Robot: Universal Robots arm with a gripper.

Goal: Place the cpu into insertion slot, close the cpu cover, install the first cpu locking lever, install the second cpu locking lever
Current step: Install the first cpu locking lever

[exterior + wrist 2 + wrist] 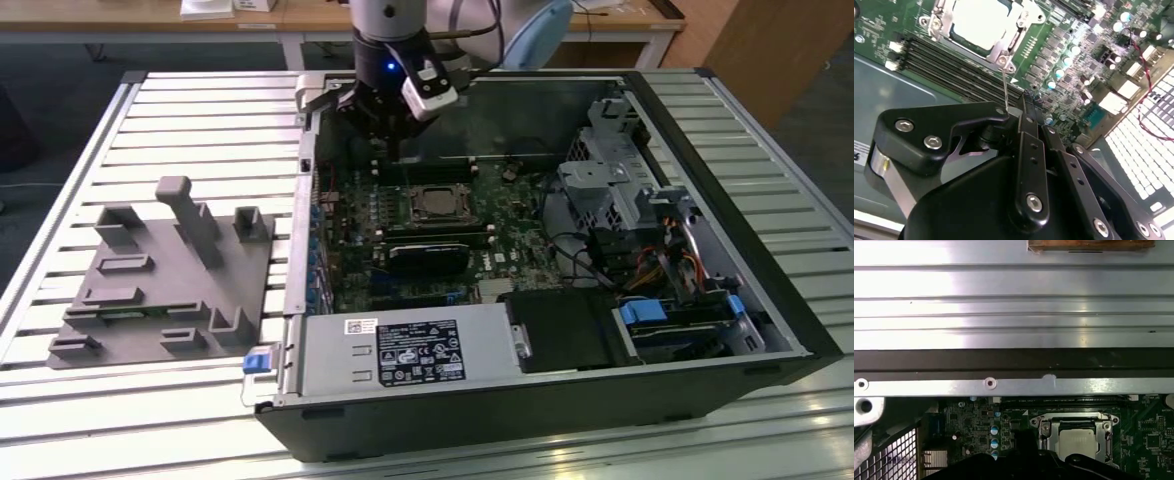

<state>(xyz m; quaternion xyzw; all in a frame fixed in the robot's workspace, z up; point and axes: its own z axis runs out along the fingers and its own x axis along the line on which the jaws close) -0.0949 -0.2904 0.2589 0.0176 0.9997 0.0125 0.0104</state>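
Note:
The cpu lies in the insertion slot on the green board, its silver top also plain in both wrist views. The cpu cover lies flat around it as a metal frame. One thin wire locking lever stands up from the cover's corner, and its free end runs behind my gripper close by the fingertips; I cannot tell whether they touch. The gripper hangs over the board's far edge, beyond the slot, with its fingers together.
The open black case lies on a slatted metal table. A grey fixture block sits at the exterior view's left. Long memory slots flank the socket. A power supply, drive cage and cables crowd the rest.

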